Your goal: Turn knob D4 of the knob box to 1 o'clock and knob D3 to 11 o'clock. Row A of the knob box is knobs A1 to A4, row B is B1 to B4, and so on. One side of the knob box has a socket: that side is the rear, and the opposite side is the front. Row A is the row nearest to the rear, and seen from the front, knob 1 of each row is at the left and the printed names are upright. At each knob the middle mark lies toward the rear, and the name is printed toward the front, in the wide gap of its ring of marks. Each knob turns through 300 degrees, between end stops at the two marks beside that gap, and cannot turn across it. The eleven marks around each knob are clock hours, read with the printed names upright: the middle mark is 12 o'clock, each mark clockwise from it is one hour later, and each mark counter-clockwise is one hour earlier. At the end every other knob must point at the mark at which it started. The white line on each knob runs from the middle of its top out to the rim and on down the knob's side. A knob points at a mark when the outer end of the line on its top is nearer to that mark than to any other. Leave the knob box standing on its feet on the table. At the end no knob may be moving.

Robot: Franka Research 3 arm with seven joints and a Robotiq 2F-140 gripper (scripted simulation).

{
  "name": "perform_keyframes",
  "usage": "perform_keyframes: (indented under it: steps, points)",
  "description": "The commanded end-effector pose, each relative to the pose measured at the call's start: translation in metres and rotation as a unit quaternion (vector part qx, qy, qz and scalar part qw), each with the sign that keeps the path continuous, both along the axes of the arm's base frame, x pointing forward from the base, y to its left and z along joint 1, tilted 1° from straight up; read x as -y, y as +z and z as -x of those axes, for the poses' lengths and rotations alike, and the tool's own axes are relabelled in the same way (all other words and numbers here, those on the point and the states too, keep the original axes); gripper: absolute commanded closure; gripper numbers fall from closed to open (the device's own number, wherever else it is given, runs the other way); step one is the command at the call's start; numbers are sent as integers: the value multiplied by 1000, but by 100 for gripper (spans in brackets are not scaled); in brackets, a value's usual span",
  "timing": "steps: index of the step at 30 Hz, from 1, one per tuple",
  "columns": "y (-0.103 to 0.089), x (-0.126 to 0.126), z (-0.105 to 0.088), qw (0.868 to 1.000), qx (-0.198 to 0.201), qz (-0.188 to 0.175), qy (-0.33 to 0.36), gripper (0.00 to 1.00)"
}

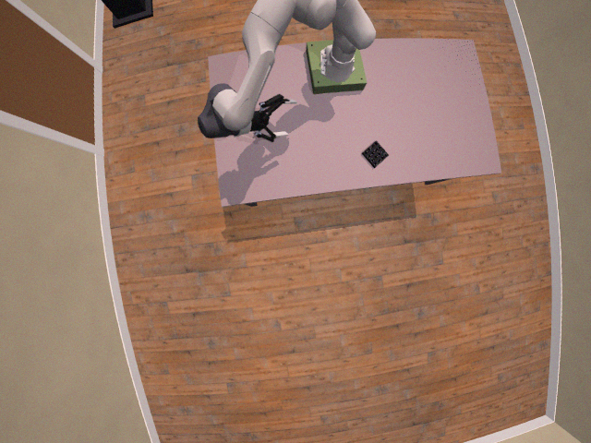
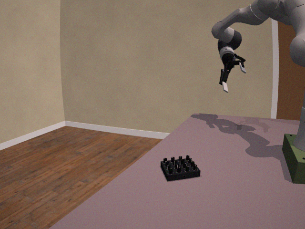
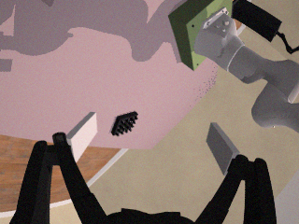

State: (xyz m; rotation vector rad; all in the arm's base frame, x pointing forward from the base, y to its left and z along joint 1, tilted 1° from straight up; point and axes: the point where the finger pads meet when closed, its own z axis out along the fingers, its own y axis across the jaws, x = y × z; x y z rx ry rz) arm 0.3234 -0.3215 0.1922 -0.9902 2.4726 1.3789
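Note:
The black knob box (image 1: pixel 374 153) (image 2: pixel 181 168) stands on its feet on the pink table (image 1: pixel 429 119) (image 2: pixel 221 197), toward the front edge. It has several upright black knobs; the marks and white lines are too small to read. In the wrist view the knob box (image 3: pixel 125 123) is a small dark shape far below. My gripper (image 1: pixel 286 117) (image 2: pixel 234 77) (image 3: pixel 152 128) is open and empty. It hangs high above the table's left end, far from the box.
The arm's green base block (image 1: pixel 315 71) (image 2: pixel 293 157) (image 3: pixel 193 32) sits at the rear middle of the table. A black box (image 1: pixel 128 9) stands on the wooden floor behind the table. The table's edges stand above the floor all round.

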Motion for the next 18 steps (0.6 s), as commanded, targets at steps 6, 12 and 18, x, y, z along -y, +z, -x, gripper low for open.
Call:
perform_keyframes:
  steps: [6, 12, 18]
  points:
    - [-1, 0, -5, 1000, 13, 8, 15, 0]
    - [10, -12, -26, 997, 36, 34, 60, 0]
    - [10, -12, -26, 997, 36, 34, 60, 0]
